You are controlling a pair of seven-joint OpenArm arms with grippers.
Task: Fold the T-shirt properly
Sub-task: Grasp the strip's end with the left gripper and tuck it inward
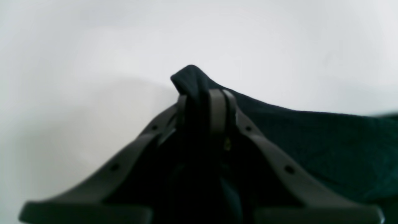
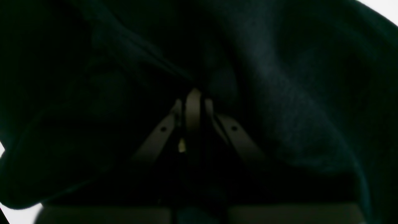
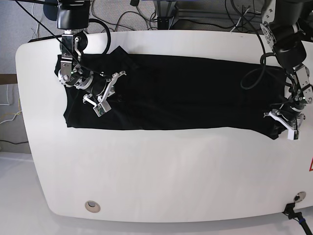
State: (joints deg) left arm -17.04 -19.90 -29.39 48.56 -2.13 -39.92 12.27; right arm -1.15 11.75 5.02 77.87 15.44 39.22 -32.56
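The black T-shirt (image 3: 186,93) lies as a long band across the white table (image 3: 161,171). In the base view my left gripper (image 3: 275,128) is at the band's right lower corner. The left wrist view shows that gripper (image 1: 202,93) shut on a raised fold of the T-shirt (image 1: 311,137), which peaks just above the fingertips. My right gripper (image 3: 113,94) sits over the band's left end. In the right wrist view its fingers (image 2: 192,93) are shut, with dark folds of the T-shirt (image 2: 279,93) running together at their tips and filling the frame.
Cables (image 3: 195,14) lie bunched behind the table's far edge. A round fitting (image 3: 91,206) sits near the front left edge and another fitting (image 3: 299,197) at the front right. Bare white tabletop stretches in front of the shirt.
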